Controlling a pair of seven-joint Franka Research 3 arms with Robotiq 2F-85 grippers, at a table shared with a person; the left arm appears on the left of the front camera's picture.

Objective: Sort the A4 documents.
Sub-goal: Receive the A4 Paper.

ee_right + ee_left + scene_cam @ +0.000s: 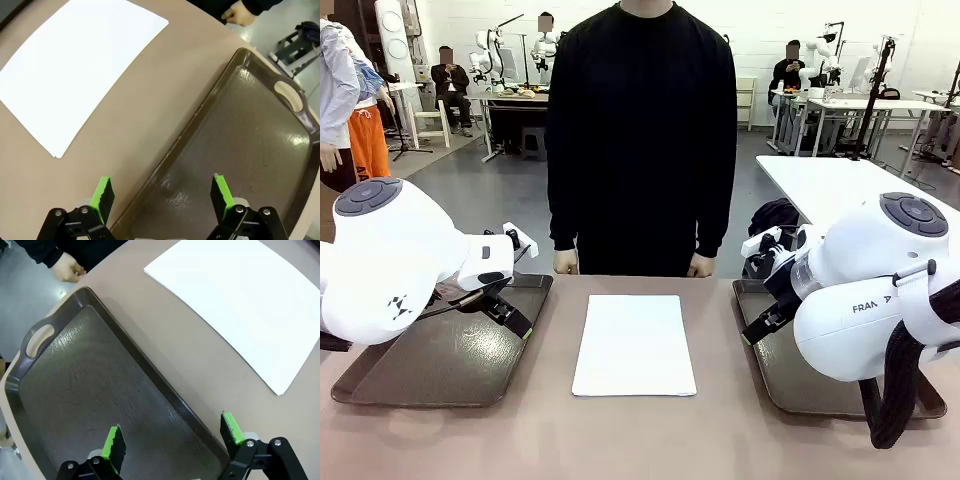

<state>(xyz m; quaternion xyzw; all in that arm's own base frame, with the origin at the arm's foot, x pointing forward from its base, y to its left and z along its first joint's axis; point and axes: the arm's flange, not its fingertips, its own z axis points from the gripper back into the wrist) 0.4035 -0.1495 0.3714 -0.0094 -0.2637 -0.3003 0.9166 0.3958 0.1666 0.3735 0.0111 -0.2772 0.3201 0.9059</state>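
Note:
The A4 documents [634, 345] lie as a plain white sheet or thin stack flat on the middle of the brown table, between two dark trays. In the left wrist view the documents [240, 305] lie at the upper right; in the right wrist view the documents [75, 65] lie at the upper left. My left gripper [510, 315] hovers open over the left tray's inner edge, with nothing between its green pads [114, 440]. Above the right tray's inner edge my right gripper [765, 320] also stands open and empty, its pads [220, 186] spread wide.
The left tray [410, 370] and the right tray [790, 385] are dark brown, handled and bare. A person in black stands at the far edge, with one hand [565, 262] and the other hand [700, 265] resting near the table's rim.

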